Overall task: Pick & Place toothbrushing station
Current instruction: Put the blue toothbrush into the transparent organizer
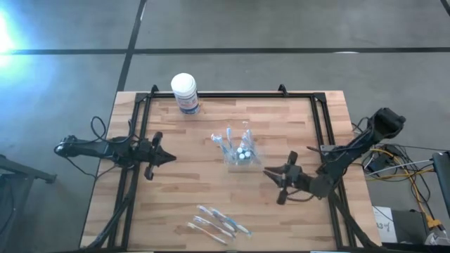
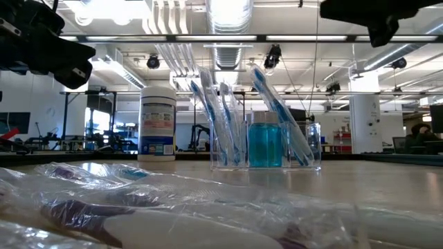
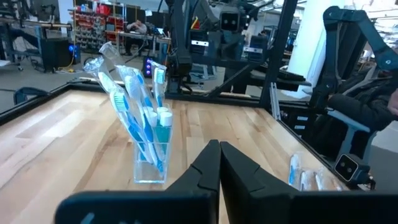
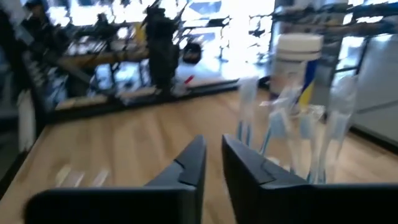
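high view, station: the clear station [image 1: 238, 150] stands upright near the table's [image 1: 295, 211] middle, brushes sticking out of it; neither arm touches it, so it looks not yet picked.
high view, right gripper: the right gripper [image 1: 273, 178] hovers high over the wood just beside the station, on its right and a little nearer the front edge, fingers aimed toward it; probably the arm about to reach.
high view, left gripper: the left gripper [image 1: 163, 159] waits at the left rail, pointing inward, well apart from the station.
high view, others: a white tub [image 1: 185, 93] stands near the far edge; wrapped brushes [image 1: 216, 221] lie near the front edge.
low view: the station [image 2: 266, 133] sits flat on the table, blue brushes [image 2: 208, 111] leaning in it, a blue-filled bottle [image 2: 264, 142] inside; the tub [image 2: 158, 121] behind to the left; clear wrapping [image 2: 138, 200] fills the foreground.
left wrist view: its fingers [image 3: 202, 171] are pressed together, holding nothing; the station [image 3: 149, 146] stands ahead.
right wrist view: its fingers [image 4: 193, 163] show a narrow gap, nothing between them; the station [image 4: 298, 140] is close ahead, off to one side, so the grasp seems to need re-aiming and wider jaws.
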`<state>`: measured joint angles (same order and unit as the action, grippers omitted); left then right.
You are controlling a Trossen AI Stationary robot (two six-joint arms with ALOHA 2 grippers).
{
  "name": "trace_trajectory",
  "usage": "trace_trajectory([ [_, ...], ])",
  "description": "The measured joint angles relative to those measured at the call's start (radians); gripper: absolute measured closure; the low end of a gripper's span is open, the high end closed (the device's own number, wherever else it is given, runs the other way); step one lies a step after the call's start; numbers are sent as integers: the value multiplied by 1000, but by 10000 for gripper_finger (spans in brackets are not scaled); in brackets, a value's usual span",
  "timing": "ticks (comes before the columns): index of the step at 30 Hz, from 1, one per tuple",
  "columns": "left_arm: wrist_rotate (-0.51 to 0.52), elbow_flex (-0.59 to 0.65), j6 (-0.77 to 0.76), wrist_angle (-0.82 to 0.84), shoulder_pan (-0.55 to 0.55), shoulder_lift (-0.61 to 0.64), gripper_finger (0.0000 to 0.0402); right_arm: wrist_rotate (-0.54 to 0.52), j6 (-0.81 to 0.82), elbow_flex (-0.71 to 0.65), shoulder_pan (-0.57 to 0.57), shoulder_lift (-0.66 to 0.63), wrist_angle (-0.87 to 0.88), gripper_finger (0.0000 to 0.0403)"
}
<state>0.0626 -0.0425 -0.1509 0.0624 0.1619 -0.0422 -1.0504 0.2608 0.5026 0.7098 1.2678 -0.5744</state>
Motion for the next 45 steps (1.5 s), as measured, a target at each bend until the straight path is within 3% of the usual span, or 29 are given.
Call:
trace_trajectory([
  [4,5,0,9,-1,0,0,395,81,39,-2,24,-59,161,390],
  [11,12,0,102,-3,0,0,396,291,40,-14,12,-59,181,394],
  [19,50,-26,127,-22,-1,0,397,296,24,-16,4,-4,175,394],
  [26,74,-74,116,-20,-1,0,398,329,126,-17,3,80,166,394],
  [31,97,-135,100,33,-1,0,399,407,104,-18,2,206,-36,394],
  [38,132,-201,110,122,-1,0,399,627,-118,-18,-5,396,-539,394],
  [41,154,-209,141,124,-1,2,400,637,-148,-21,-17,423,-587,394],
  [45,162,-221,162,137,-1,5,399,632,-156,-72,-42,347,-580,394],
])
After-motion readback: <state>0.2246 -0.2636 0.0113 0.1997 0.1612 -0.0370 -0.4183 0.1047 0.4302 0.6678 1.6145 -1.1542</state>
